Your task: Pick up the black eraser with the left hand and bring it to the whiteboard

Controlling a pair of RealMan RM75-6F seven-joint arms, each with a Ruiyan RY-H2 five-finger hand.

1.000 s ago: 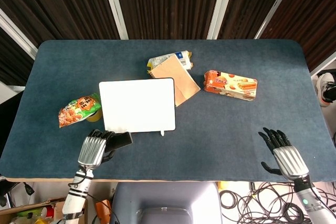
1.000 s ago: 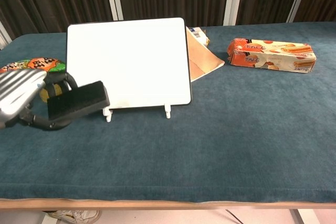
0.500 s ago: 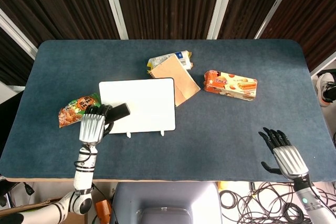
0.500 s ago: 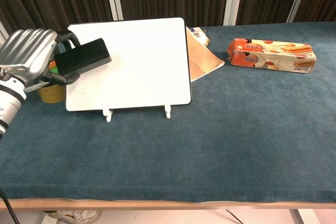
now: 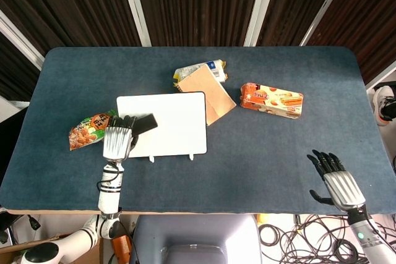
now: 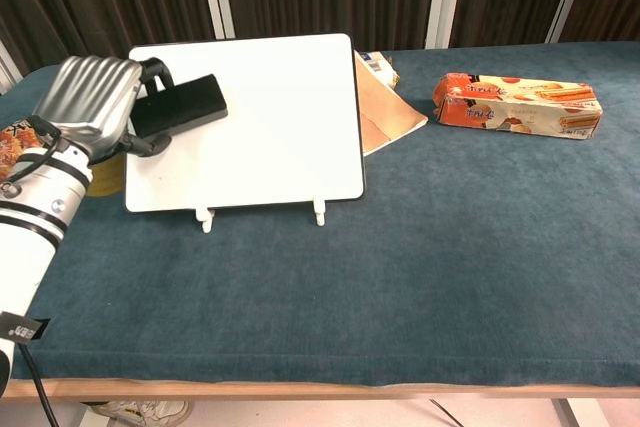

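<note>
Gripping the black eraser (image 6: 180, 106), left hand (image 6: 95, 107) overlaps whiteboard (image 6: 260, 117).

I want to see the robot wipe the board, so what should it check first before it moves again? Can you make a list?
1. Black rectangular eraser held by the left hand: ok, the fingers grip its left end.
2. Eraser at the white rectangular whiteboard: ok, it overlaps the board's upper left part in both views.
3. Eraser pressing flat on the board: cannot tell, no side view shows contact.
4. Whiteboard propped on its two small white feet: ok.
5. Right hand out of the way: ok, it is open near the table's front right edge.
6. Orange biscuit box clear of the board: ok, it lies well to the right.
</note>
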